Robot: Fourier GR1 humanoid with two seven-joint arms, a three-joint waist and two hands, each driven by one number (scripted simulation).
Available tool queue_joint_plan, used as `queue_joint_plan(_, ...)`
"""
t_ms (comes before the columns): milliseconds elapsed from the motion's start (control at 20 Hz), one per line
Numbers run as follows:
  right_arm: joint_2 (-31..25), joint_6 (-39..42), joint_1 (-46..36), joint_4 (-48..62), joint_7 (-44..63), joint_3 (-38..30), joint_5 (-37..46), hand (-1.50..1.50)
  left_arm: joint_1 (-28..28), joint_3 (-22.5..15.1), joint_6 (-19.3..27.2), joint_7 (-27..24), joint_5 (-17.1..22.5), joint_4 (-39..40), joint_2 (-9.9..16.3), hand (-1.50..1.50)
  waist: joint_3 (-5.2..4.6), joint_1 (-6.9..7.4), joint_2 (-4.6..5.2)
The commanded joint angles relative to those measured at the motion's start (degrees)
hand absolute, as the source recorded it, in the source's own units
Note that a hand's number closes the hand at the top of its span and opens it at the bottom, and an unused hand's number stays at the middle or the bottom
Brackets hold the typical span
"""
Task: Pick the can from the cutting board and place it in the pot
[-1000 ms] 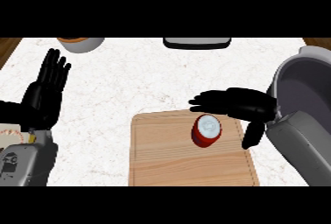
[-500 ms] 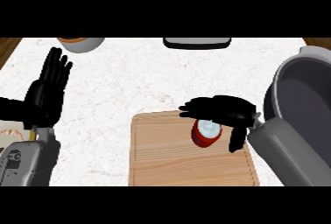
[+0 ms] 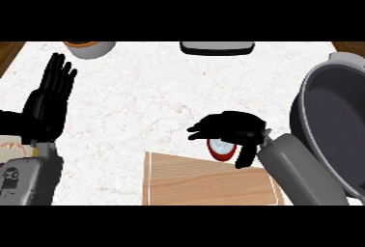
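Observation:
The red can [image 3: 220, 149] with a pale top shows just under my right hand [image 3: 231, 129], at the far edge of the wooden cutting board [image 3: 206, 182]. The hand's fingers reach left past the can's top and the thumb comes down its right side, hiding most of it. I cannot tell whether the can still touches the board. The large dark grey pot [image 3: 333, 120] stands right beside the hand, at the view's right edge. My left hand [image 3: 47, 105] rests open, fingers up, at the far left.
A bowl with orange contents [image 3: 89, 47] sits at the back left and a grey dish [image 3: 216, 47] at the back middle. A pale round object [image 3: 11, 146] peeks out at the left edge beside my left forearm. White marbled counter lies between the hands.
My right hand has moved left from beside the can to over it. The board and can now appear lower in the view. The left hand has stayed put.

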Motion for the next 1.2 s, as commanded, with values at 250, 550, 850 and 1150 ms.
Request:
queue_joint_plan(250, 4.7, -5.8, 2.4, -0.5, -6.0, 4.2, 5.5, 1.5, -0.1, 0.3, -0.5, -0.9, 0.2, 0.3, -1.0, 0.0, 0.22, -0.02, 0.5)
queue_joint_plan(550, 4.1, -6.0, 6.2, -4.6, -5.4, 2.7, 7.3, 1.5, 2.6, -2.4, 1.5, 1.0, -2.9, -3.8, -2.5, 0.0, 0.22, -0.22, 0.37)
queue_joint_plan(850, 3.2, -6.0, 9.0, -15.9, -0.9, -2.1, 7.1, 1.5, -2.8, 2.8, -0.8, -1.7, -0.6, 4.3, 0.4, 0.0, 0.19, -0.74, 0.42)
queue_joint_plan(1150, 12.0, -10.4, 21.5, -24.5, 20.4, -1.3, 11.7, 1.5, 3.4, 2.6, -0.9, 1.4, 0.4, -2.4, 0.9, 0.0, 0.1, -3.21, -1.05)
